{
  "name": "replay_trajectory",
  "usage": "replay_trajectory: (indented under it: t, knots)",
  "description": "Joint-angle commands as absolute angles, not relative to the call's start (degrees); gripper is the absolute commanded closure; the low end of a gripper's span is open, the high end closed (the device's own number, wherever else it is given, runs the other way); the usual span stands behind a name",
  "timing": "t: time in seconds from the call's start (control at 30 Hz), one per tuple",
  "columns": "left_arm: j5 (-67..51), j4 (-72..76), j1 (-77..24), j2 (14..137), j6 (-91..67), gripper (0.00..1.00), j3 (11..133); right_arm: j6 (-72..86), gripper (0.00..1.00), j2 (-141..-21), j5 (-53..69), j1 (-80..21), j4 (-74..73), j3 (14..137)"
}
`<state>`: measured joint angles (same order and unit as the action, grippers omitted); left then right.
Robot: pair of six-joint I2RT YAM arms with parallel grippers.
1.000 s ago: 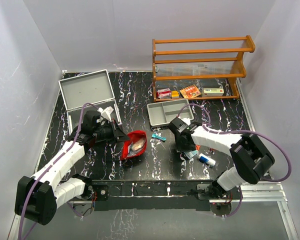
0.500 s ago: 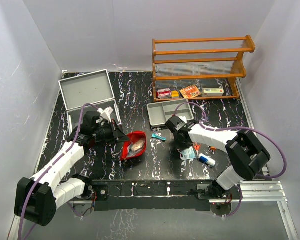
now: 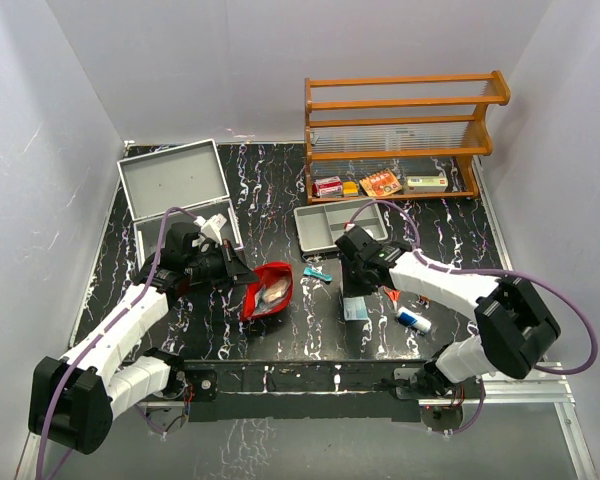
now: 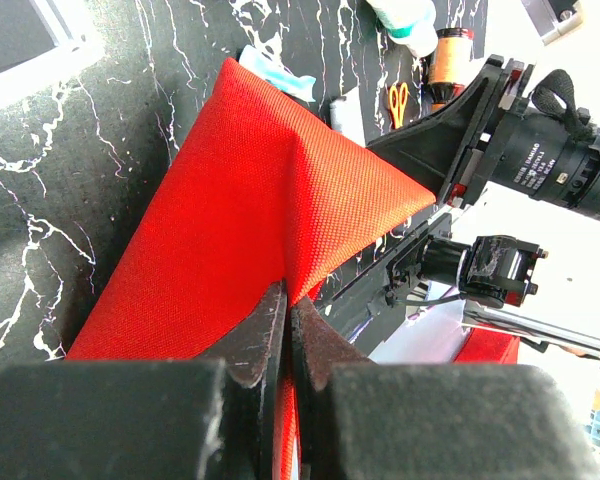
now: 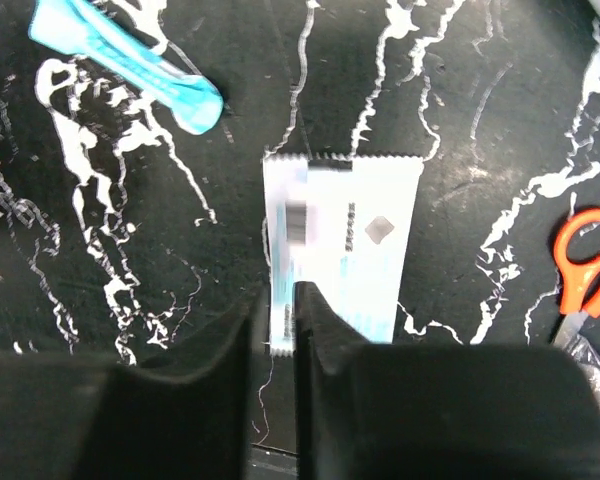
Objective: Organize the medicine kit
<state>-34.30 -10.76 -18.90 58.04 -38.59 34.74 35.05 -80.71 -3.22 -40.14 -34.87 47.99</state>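
Right wrist | right hand (image 5: 277, 305) nips sachet (image 5: 365, 250) edge | left hand (image 4: 288, 312) pinches red pouch (image 4: 245, 200) rim

A lab test cell — white walls (image 3: 60, 120), bolted arms — staged table (image 3: 270, 190).

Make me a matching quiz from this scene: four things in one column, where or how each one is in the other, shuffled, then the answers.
Things:
1. pouch
2. packet
3. scissors
4. case

States:
A. pinched by the right gripper
B. lid open, at the far left of the table
C. orange handles, lying loose, untouched
D. pinched by the left gripper

Pairs: 1-D, 2-A, 3-C, 4-B
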Motion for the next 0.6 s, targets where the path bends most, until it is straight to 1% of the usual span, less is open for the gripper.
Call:
replay_trajectory:
  t: [0.0,0.03,0.07,0.13,0.23,0.43,0.5,0.57]
  knots:
    - [-35.5,-10.9,-19.1,57.0,-38.0,1.0,35.6,35.6,0.76,-82.6,-8.0,-41.7,-36.7,51.1]
    - [-35.5,-11.0,-19.1,57.0,-37.9,1.0,35.7,35.2,0.71,-83.4,-9.0,-42.5,-37.5,51.6]
    - [-35.5,-11.1,-19.1,57.1,-37.8,1.0,35.8,34.9,0.68,-84.3,-9.9,-43.4,-38.2,52.2]
    - [-35.4,-11.0,-19.2,57.3,-37.7,1.0,35.8,35.0,0.66,-86.0,-11.9,-44.8,-39.5,53.4]
    - [-35.5,-10.7,-19.1,57.4,-37.9,1.0,35.7,35.1,0.65,-88.5,-14.2,-46.4,-40.7,55.1]
    - [-35.5,-11.2,-19.1,57.5,-37.5,1.0,36.0,35.8,0.67,-93.4,-17.3,-47.4,-41.4,56.0]
    - [-35.5,-11.4,-19.1,57.5,-37.2,1.0,36.1,35.9,0.69,-94.6,-18.1,-47.4,-40.6,55.2]
    - [-35.5,-11.4,-19.1,57.6,-37.1,1.0,36.1,36.0,0.76,-95.7,-17.9,-47.4,-39.4,53.8]
